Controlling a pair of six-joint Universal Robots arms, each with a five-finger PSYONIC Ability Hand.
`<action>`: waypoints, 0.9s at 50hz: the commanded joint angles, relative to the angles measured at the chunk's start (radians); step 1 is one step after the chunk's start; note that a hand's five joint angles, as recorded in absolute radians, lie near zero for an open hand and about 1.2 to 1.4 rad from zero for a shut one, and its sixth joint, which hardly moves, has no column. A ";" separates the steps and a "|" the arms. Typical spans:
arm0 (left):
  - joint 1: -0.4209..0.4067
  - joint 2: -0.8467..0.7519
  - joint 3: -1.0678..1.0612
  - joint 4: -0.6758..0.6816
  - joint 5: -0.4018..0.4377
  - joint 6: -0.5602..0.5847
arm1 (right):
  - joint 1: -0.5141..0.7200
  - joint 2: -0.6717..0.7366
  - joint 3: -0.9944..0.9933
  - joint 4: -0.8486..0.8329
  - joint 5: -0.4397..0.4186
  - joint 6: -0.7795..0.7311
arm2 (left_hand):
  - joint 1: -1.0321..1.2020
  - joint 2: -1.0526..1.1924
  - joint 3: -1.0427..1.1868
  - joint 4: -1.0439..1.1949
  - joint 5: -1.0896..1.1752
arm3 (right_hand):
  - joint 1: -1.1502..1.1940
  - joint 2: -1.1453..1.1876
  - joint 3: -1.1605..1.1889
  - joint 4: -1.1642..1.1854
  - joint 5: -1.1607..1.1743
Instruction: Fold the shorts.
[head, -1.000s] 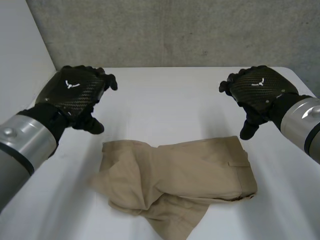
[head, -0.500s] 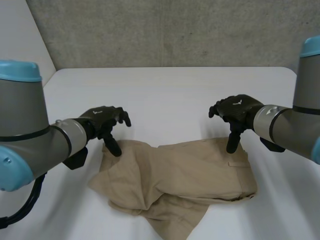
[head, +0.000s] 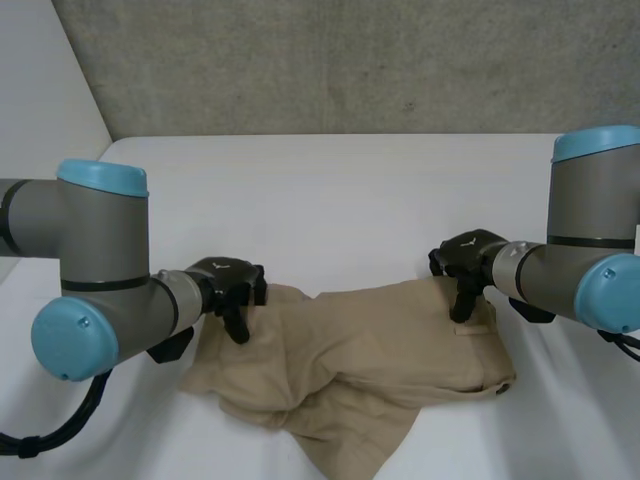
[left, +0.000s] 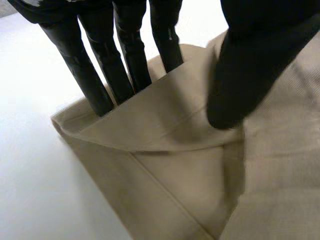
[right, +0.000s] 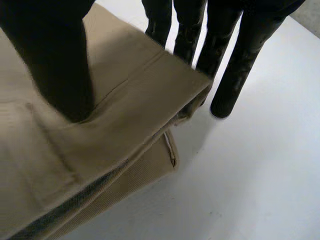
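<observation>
Shorts (head: 370, 350) tan, rumpled, w/ far corners pinched.

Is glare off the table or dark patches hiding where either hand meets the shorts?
Head view: the table is evenly lit, no glare, and the shorts read plainly against it. Left wrist view: the left hand is dark but its pinch on the corner is readable. Right wrist view: the right hand likewise; layers under the lifted edge fall into shade.

Left hand (head: 228, 285) low, pinching, right hand (head: 465, 264) likewise
</observation>
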 joint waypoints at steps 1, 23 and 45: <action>-0.010 -0.008 0.056 0.088 -0.038 0.011 | 0.000 -0.005 -0.025 -0.048 -0.006 -0.005 | 0.492 0.499 0.500 0.513 0.519 | 0.625 0.411 0.431 0.426 0.520; -0.025 0.282 0.179 0.884 -0.245 0.022 | 0.046 -0.368 0.048 -1.158 0.088 0.092 | 0.492 0.499 0.500 0.513 0.519 | 0.625 0.411 0.431 0.426 0.520; -0.097 0.234 -0.508 0.913 -0.203 0.028 | 0.037 -0.272 0.449 -0.849 0.033 0.087 | 0.492 0.499 0.500 0.513 0.519 | 0.625 0.411 0.431 0.426 0.520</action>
